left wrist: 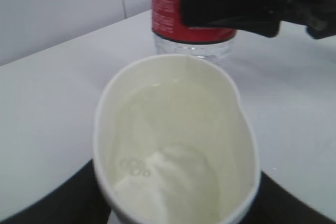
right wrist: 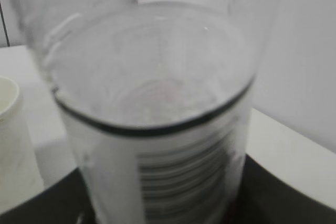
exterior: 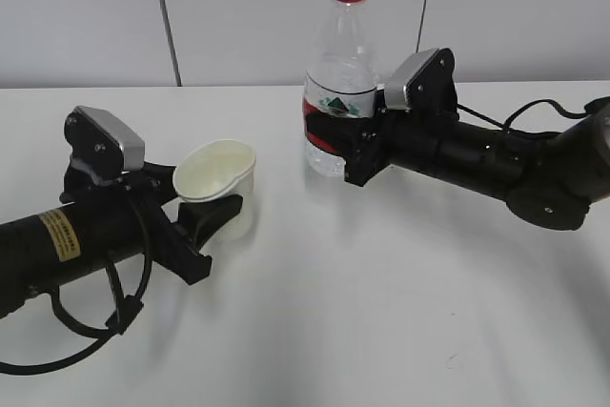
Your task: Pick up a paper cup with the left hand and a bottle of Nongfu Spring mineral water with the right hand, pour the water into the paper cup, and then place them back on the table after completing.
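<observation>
My left gripper point(exterior: 212, 212) is shut on the white paper cup point(exterior: 219, 183), whose rim is squeezed to an oval. The cup is held up above the table point(exterior: 381, 312). The left wrist view looks into the cup point(left wrist: 173, 145), which holds clear water point(left wrist: 173, 182) with small bubbles; the gripper point(left wrist: 176, 211) flanks it. My right gripper point(exterior: 345, 140) is shut on the label of the upright, uncapped Nongfu Spring bottle point(exterior: 340, 64), just right of the cup. The right wrist view shows the bottle point(right wrist: 157, 129) filling the frame between the gripper point(right wrist: 163, 205).
A white wall stands behind the table's far edge. The left arm's black cable point(exterior: 76, 331) loops over the table at lower left. The bottle's red label point(left wrist: 178, 14) and a right-gripper finger point(left wrist: 236, 3) show beyond the cup. The cup's edge point(right wrist: 8, 108) shows at left.
</observation>
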Controlling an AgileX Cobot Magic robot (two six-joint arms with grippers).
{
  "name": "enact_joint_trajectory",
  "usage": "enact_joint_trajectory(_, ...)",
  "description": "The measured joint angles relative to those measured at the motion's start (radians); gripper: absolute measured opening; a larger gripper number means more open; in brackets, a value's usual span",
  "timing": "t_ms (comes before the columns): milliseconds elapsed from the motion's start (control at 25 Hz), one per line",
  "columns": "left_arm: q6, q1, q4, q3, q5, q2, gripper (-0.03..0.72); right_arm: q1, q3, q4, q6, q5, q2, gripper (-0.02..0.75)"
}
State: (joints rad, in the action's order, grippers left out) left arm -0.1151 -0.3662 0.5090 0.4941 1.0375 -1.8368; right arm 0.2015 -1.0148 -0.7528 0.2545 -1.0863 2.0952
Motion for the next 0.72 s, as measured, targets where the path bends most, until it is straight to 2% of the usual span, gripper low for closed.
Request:
enact_joint_trajectory(240,0.011,0.000,-0.121,0.000,0.005,-0.050,0.387,0.000,0.000,0.048,0.121,0.018,0.000,0.340)
enact_joint_trajectory(480,0.026,0.015,-0.126,0.000,0.044,-0.136,0.387,-0.006,0.027,0.093,0.154,0.069,0.000,0.340)
enact_joint_trajectory(720,0.033,0.045,-0.133,0.029,0.080,-0.194,0.387,-0.022,0.086,0.159,0.120,0.000,0.038,0.340)
